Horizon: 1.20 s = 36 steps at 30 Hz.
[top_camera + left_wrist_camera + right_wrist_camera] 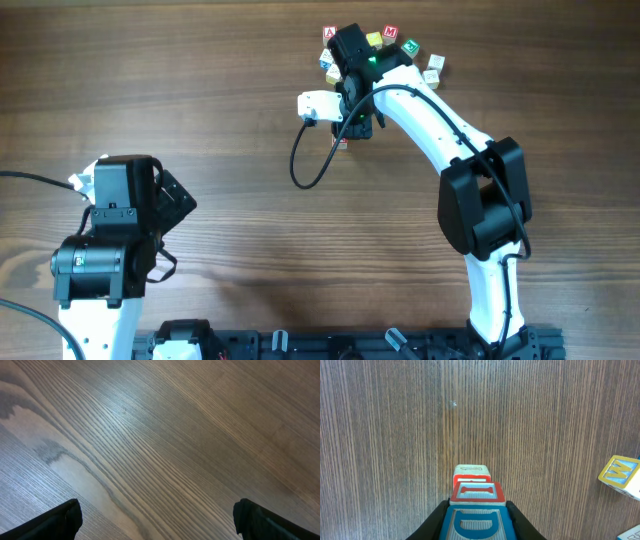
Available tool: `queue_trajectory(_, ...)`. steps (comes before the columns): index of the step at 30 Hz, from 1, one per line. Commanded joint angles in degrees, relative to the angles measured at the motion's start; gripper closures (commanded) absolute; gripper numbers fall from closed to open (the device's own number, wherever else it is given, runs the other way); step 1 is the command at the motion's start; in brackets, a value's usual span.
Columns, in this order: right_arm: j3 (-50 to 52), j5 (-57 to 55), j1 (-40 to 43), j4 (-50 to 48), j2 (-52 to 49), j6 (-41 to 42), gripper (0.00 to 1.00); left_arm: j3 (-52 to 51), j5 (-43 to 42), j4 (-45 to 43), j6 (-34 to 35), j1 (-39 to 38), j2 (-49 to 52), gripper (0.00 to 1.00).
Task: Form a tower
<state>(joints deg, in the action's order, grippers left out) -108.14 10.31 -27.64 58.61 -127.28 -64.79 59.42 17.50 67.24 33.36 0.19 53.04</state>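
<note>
At the table's (150, 80) far side, right gripper (477, 510): clamped on blue D cube (476, 527) atop the tower (476, 492).
Left gripper (157, 517): jaws wide apart above wood grain.

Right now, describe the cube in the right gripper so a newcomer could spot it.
Follow the white right arm to the far cluster of loose cubes. Beside them, the right gripper clamps the top cube of the tower: a blue-framed D, above a red-framed cube.

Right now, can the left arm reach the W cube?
Probably not. The left tool hangs open over bare wood at its own side; the W cube lies far across the table, beside the right tool, which grips the D cube of the tower.
</note>
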Motion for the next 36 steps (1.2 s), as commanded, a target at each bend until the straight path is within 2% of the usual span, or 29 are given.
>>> queue_trajectory(1,-0.09,1.44,0.31,-0.15,-0.46,-1.03,0.96,-0.07,-0.09,0.00,0.55,0.46,0.00,0.00)
queue_trajectory(36,1.81,2.73,0.66,-1.14,-0.79,-0.59,0.95,-0.07,-0.09,0.00,0.55,0.46,0.00,0.00)
